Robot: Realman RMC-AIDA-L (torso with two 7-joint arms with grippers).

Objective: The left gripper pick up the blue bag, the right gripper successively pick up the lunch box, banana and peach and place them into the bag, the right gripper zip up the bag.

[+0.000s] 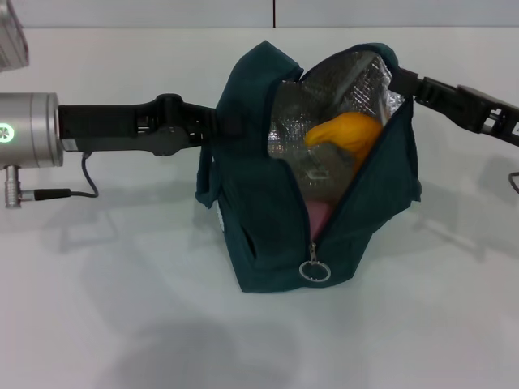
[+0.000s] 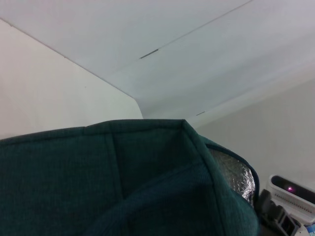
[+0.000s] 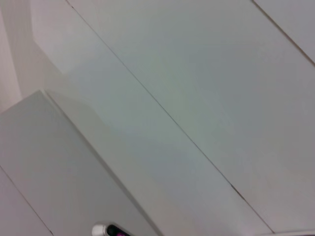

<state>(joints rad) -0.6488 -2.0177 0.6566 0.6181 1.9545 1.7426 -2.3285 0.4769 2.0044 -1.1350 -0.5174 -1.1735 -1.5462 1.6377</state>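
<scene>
The blue bag (image 1: 268,211) stands open on the white table, its silver foil lining (image 1: 340,89) showing. The banana (image 1: 345,134) lies inside near the top. The peach (image 1: 318,215) shows as a pink patch low in the opening. A pale clear edge under the banana looks like the lunch box (image 1: 315,172). The metal ring pull (image 1: 314,271) hangs at the front foot of the zipper. My left gripper (image 1: 217,126) reaches in from the left and holds the bag's side. My right gripper (image 1: 399,81) is at the bag's upper right rim. The bag fills the lower part of the left wrist view (image 2: 123,182).
The white table (image 1: 122,308) lies all around the bag. A cable (image 1: 57,193) hangs from the left wrist. A white device with a pink light (image 2: 291,191) shows in the left wrist view. The right wrist view shows white panels and a white device with a pink light at the bottom.
</scene>
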